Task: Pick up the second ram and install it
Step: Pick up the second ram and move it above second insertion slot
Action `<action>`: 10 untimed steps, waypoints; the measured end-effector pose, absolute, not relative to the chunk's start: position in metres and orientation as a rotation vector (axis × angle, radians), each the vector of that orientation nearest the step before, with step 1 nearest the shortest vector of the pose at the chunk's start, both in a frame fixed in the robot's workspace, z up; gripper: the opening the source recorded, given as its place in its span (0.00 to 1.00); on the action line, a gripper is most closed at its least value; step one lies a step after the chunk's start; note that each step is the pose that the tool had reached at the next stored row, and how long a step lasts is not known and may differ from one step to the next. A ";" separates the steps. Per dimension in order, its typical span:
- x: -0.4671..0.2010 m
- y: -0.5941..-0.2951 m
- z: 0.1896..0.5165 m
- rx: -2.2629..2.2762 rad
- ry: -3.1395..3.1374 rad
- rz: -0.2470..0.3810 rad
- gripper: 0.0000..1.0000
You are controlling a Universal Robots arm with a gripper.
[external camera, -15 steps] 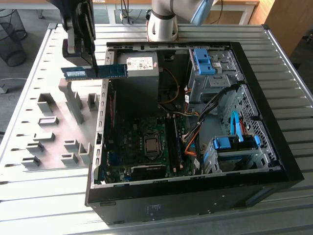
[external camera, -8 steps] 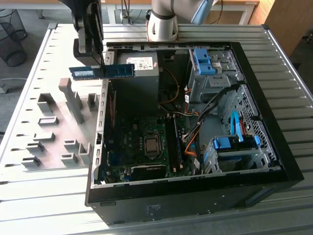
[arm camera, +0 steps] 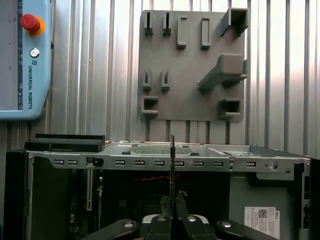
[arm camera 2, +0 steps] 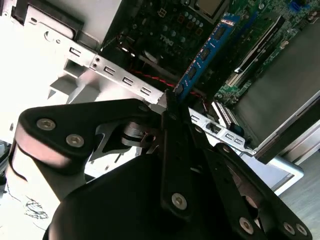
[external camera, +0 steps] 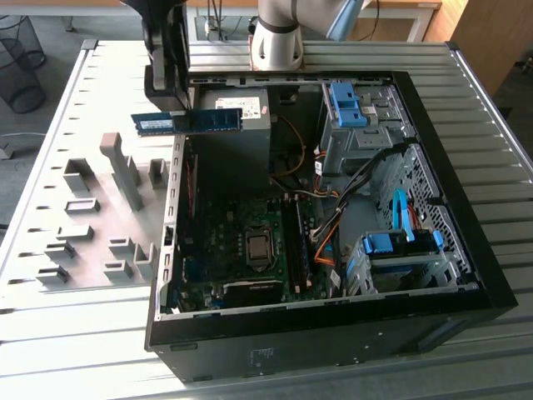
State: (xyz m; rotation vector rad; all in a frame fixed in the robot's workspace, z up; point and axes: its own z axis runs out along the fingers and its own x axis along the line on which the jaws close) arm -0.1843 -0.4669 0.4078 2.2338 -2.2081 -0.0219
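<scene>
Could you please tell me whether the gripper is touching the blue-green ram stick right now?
Touching. In the second wrist view the gripper is clamped on the second ram, with no gap between its fingers and the board.

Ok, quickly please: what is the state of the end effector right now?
End effector: closed, holding the second ram.

Above the computer case (external camera: 483,250), the arm (external camera: 279,33) is cut off by the exterior view's edge. Part of the second ram (arm camera 2: 205,52) is hidden within the gripper (arm camera 2: 172,97) over the case's wall.
</scene>
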 end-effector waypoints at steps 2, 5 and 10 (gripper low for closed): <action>-0.180 -0.467 0.408 2.234 -2.208 -0.022 0.14; -0.174 -0.467 0.408 2.234 -2.208 -0.022 0.14; -0.163 -0.467 0.408 2.234 -2.208 -0.022 0.14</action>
